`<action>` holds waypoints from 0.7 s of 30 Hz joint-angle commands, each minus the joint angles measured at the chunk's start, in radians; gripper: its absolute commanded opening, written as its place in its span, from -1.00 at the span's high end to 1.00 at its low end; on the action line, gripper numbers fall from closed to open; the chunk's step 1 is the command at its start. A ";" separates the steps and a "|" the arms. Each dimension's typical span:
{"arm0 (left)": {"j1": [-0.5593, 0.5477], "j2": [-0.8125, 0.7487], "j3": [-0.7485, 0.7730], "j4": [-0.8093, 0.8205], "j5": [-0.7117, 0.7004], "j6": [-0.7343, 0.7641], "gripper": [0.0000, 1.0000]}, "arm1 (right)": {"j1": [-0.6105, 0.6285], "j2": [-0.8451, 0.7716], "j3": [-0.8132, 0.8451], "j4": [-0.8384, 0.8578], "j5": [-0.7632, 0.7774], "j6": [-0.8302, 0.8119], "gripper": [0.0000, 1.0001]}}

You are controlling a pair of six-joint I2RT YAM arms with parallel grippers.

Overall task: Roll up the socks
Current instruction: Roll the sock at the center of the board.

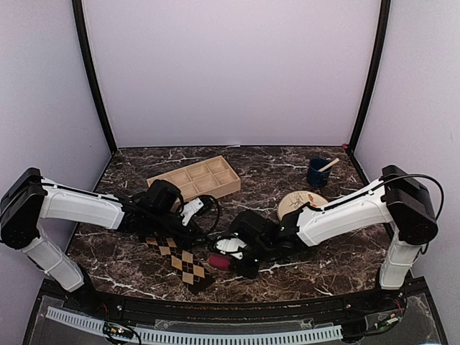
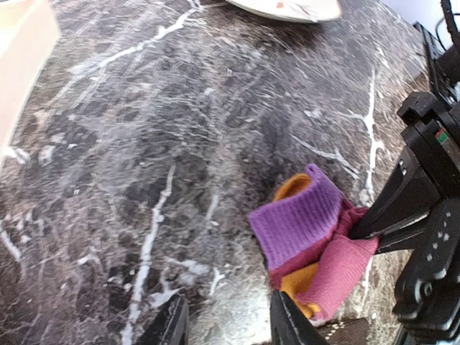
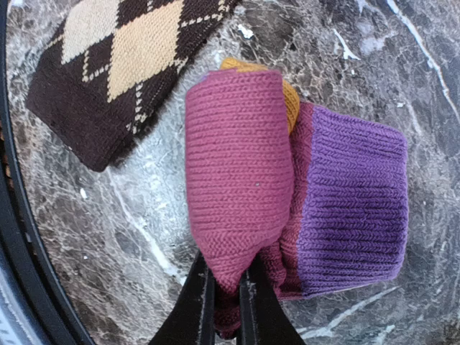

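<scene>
A rolled pink, purple and orange sock bundle (image 3: 287,187) lies on the dark marble table; it also shows in the top view (image 1: 220,261) and the left wrist view (image 2: 313,241). My right gripper (image 3: 226,291) is shut on the pink fold of the bundle, also seen from above (image 1: 231,260). A brown and tan argyle sock (image 1: 180,260) lies flat to the left, its end in the right wrist view (image 3: 115,57). My left gripper (image 2: 226,320) is open and empty, just left of the bundle, above the argyle sock (image 1: 188,228).
A wooden compartment tray (image 1: 195,179) stands at the back left. A round plate (image 1: 300,203) and a blue cup (image 1: 317,172) with a stick stand at the back right. The table's front edge (image 1: 215,302) runs close below the socks.
</scene>
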 commanded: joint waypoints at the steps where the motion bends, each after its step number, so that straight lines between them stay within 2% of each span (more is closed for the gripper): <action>1: 0.004 -0.058 -0.040 0.083 -0.077 -0.028 0.18 | -0.037 0.028 0.013 -0.066 -0.176 0.063 1.00; 10: -0.011 -0.084 -0.075 0.116 -0.101 -0.026 0.18 | -0.114 0.022 -0.011 -0.044 -0.323 0.116 1.00; 21: -0.167 -0.080 -0.063 0.081 -0.123 0.097 0.16 | -0.219 0.040 -0.071 0.030 -0.532 0.208 1.00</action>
